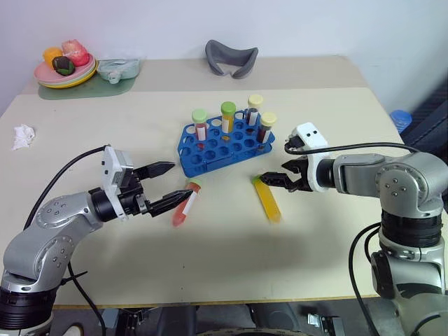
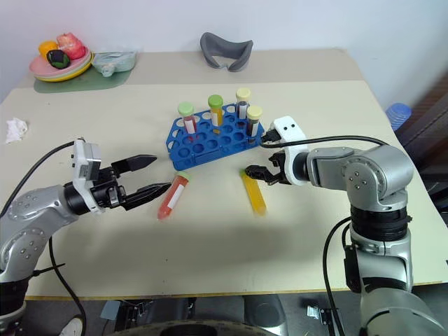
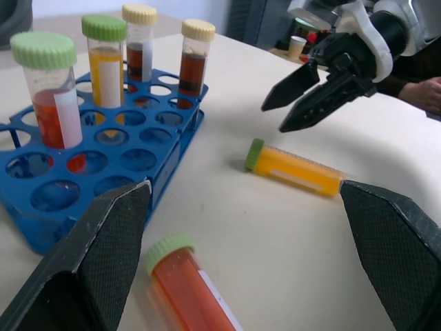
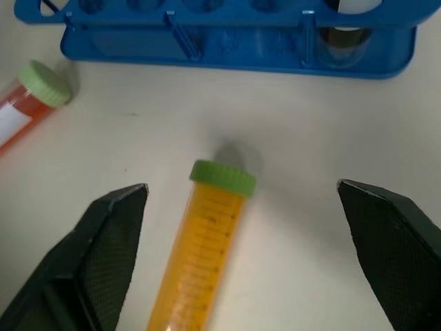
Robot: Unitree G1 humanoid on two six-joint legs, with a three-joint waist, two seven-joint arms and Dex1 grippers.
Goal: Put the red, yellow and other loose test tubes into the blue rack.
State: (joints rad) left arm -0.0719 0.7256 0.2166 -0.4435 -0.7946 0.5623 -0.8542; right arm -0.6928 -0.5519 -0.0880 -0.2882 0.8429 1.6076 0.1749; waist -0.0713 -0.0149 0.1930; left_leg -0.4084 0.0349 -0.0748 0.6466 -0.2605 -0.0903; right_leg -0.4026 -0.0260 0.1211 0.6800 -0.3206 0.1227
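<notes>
Yellow tube (image 4: 204, 249) flat on table, between right gripper (image 1: 285, 179) spread jaws.

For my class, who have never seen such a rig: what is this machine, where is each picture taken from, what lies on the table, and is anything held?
It is a two-armed humanoid robot. Two pictures come from its head, one from each wrist. On the table stands a blue rack holding four capped tubes. A red tube and a yellow tube lie loose in front of it. The left end effector is open beside the red tube; the right end effector is open above the yellow one. Nothing is held.
</notes>
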